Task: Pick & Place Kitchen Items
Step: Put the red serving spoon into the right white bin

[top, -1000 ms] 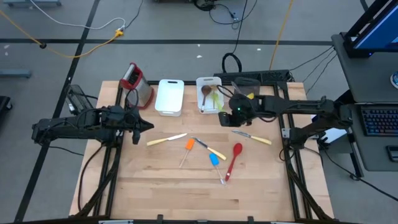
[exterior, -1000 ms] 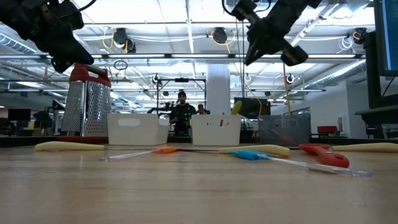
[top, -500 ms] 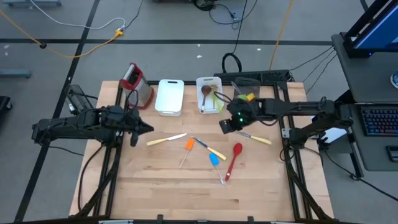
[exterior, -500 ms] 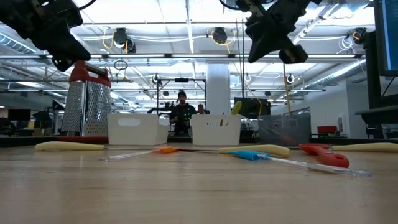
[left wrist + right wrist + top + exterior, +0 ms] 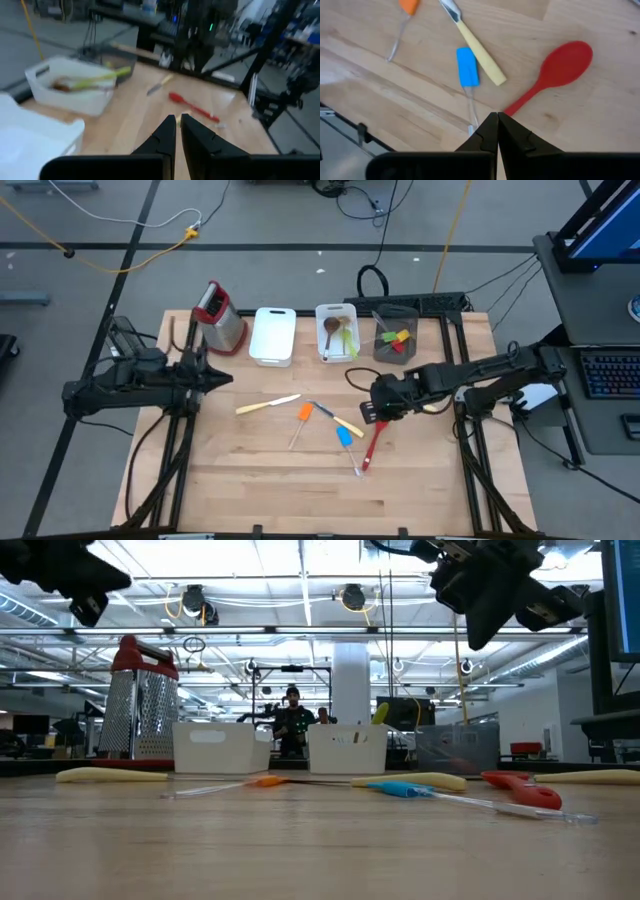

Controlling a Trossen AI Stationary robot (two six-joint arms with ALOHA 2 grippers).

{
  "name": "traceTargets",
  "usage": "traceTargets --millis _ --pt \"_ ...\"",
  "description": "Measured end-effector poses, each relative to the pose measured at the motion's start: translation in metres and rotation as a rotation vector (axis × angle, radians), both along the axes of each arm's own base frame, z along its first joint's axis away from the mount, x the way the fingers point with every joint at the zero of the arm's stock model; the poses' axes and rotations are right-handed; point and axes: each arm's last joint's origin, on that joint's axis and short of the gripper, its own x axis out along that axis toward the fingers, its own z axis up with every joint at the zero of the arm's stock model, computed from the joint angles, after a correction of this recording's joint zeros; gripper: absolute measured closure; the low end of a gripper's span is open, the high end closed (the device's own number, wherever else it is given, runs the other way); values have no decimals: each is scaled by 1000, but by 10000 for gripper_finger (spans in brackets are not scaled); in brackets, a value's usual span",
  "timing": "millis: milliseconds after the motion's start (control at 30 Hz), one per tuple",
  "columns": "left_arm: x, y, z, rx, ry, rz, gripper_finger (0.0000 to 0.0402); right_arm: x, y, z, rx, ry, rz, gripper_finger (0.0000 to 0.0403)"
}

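Several utensils lie flat on the wooden table: a cream-handled knife (image 5: 268, 405), an orange spatula (image 5: 304, 413), a second cream-handled knife (image 5: 342, 422), a blue spatula (image 5: 345, 436) and a red spoon (image 5: 374, 444). My right gripper (image 5: 368, 412) hangs shut above the red spoon's bowl (image 5: 566, 61), clear of it, with the blue spatula (image 5: 467, 67) close by. At the table's left edge my left gripper (image 5: 228, 378) is shut and holds nothing; its fingers (image 5: 176, 122) point across the table.
Along the far edge stand a metal grater with a red top (image 5: 222, 315), a white bin (image 5: 272, 335), a second white bin (image 5: 336, 332) holding a wooden spoon and a green utensil, and a grey cup (image 5: 396, 340) with coloured pieces. People stand in the room behind (image 5: 292, 725).
My right gripper has swung from beside the far bins toward the table's near edge and sunk a little, ending over the red spoon, still shut. My left gripper has drawn back toward the table's left edge and risen slightly. The utensils have not moved.
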Motion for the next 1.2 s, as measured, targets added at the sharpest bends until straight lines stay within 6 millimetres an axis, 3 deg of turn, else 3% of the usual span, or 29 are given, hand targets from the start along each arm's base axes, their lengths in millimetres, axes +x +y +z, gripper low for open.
traceTargets --millis 200,367,700,867,1200 --pt "-9 -2 3 11 -66 -19 369 -1 0 0 0 7 1 400" --pt "-11 -2 3 30 -71 -22 369 -2 2 -13 61 18 29 394" --pt "-11 -2 3 32 -68 -22 369 -3 5 -61 250 -55 -45 285" --pt "-11 -2 3 32 -66 -22 369 -11 6 -80 355 -3 -71 245" --pt "-11 -2 3 35 -62 -22 369 -11 6 -84 347 -15 -179 244"
